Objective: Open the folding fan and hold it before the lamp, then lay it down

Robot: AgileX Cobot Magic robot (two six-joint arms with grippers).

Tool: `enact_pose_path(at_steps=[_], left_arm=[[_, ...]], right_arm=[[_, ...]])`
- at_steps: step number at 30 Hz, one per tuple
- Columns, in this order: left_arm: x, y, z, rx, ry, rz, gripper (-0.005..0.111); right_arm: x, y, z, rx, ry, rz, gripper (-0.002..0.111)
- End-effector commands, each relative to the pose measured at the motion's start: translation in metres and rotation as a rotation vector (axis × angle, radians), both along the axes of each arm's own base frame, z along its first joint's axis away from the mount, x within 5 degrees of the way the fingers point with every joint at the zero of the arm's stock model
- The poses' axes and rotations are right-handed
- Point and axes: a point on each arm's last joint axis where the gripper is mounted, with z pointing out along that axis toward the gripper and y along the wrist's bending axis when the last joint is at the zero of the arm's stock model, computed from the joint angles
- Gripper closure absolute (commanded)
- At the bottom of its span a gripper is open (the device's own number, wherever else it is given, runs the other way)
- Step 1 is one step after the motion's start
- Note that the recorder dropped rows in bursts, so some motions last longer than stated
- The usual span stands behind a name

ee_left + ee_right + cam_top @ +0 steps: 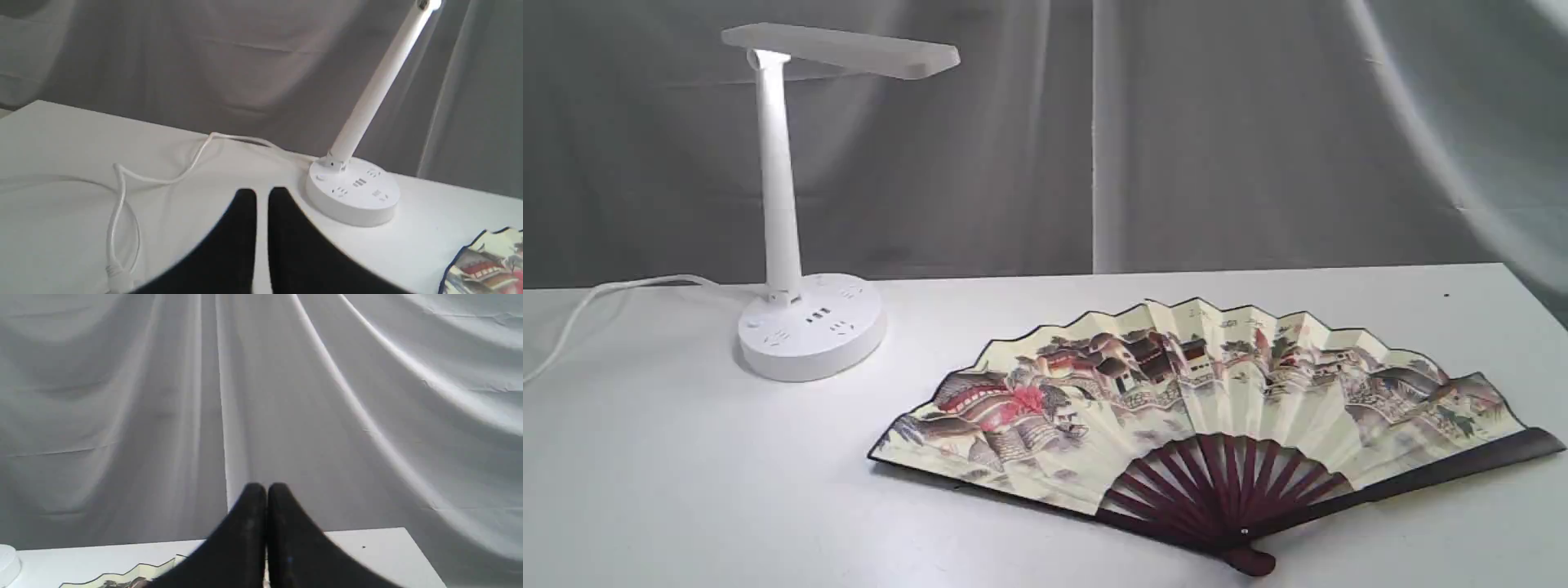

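The folding fan lies spread open and flat on the white table, right of centre, its maroon ribs and pivot toward the front edge. A corner of its painted leaf shows in the left wrist view, and its black-edged top in the right wrist view. The lamp stands upright at the back left, its bar head pointing right. My left gripper is held high, well away from the lamp base, fingers nearly together with nothing between them. My right gripper is shut and empty, back from the fan. Neither gripper appears in the exterior view.
The lamp's white cord loops across the table's left part and runs off the left side. A grey draped cloth hangs behind the table. The table's right edge lies just past the fan's end.
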Motion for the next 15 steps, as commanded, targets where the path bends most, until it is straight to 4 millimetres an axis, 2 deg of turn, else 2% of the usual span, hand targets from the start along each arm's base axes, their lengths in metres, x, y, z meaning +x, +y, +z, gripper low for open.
enact_pose_path(at_steps=[1, 4, 8, 13, 15], left_arm=[[-0.008, 0.001, -0.002, -0.021, -0.048, -0.015, 0.101], [-0.013, 0.003, -0.007, -0.019, -0.067, -0.008, 0.101], [-0.012, 0.004, -0.027, -0.004, -0.013, -0.001, 0.101], [-0.011, 0.003, -0.045, -0.025, 0.029, 0.002, 0.101], [-0.011, 0.003, -0.049, -0.021, 0.042, 0.002, 0.101]], right_arm=[[-0.014, -0.004, -0.014, 0.057, 0.045, -0.041, 0.108], [-0.011, -0.007, -0.031, -0.016, 0.145, -0.076, 0.108], [-0.004, -0.004, -0.049, -0.051, 0.122, -0.045, 0.108], [0.000, -0.003, -0.077, -0.018, 0.199, -0.033, 0.108], [0.000, -0.003, -0.077, -0.004, 0.200, -0.030, 0.108]])
